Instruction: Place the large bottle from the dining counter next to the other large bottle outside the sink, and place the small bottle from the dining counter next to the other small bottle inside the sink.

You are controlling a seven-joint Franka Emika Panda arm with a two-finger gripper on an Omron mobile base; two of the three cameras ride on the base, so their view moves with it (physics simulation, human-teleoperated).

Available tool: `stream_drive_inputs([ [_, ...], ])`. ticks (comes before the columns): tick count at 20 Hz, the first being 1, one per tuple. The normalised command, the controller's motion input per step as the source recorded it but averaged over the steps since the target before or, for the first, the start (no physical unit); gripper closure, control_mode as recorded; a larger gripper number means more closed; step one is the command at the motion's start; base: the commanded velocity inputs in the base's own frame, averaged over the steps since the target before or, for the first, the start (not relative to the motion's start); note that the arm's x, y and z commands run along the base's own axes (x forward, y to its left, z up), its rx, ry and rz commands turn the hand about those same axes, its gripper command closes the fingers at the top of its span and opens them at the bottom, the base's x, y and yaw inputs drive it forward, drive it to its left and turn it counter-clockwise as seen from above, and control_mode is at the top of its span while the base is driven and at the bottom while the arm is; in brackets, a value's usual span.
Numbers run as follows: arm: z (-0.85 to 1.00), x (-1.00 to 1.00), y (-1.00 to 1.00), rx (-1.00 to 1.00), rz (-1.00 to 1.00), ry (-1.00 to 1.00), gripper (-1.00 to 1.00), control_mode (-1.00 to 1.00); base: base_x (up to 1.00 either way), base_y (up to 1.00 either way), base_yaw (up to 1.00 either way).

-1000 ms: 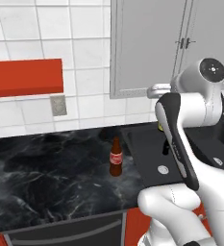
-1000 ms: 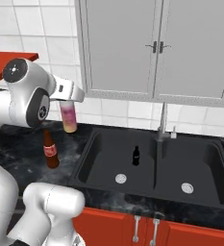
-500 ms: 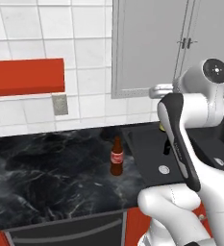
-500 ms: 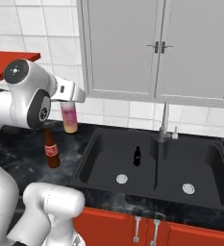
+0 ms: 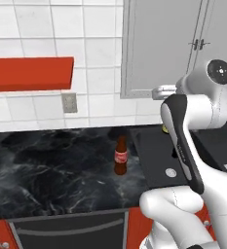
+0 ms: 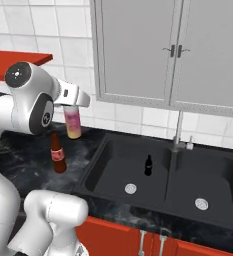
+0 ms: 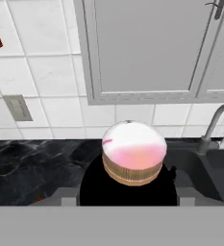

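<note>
Right base view, left to right: a dark red cola-style large bottle [image 6: 57, 154] stands on the black marble worktop [image 6: 18, 150] near the sink's left edge; above it the gripper [image 6: 72, 106] grasps a pink-and-yellow translucent large bottle [image 6: 73, 124], hanging over the worktop beside the black double sink [image 6: 108, 150]. A small dark bottle [image 6: 148, 165] stands upright in the left basin.

Grey cabinet [image 6: 173, 55] above; faucet [image 6: 175, 142] behind basin; red shelf [image 5: 29, 74], wall outlet [image 5: 69, 102].
</note>
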Motion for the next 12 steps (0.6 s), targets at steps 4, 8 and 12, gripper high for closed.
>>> stream_drive_inputs([
  [4, 0.00, 0.00, 0.00, 0.00, 0.00, 0.00, 1.00, 1.00, 0.66, 0.02, 0.31],
  [8, 0.00, 0.00, 0.00, 0.00, 0.00, 0.00, 1.00, 1.00, 0.48, 0.06, 0.37],
  [12, 0.00, 0.00, 0.00, 0.00, 0.00, 0.00, 1.00, 1.00, 0.45, 0.01, 0.39],
])
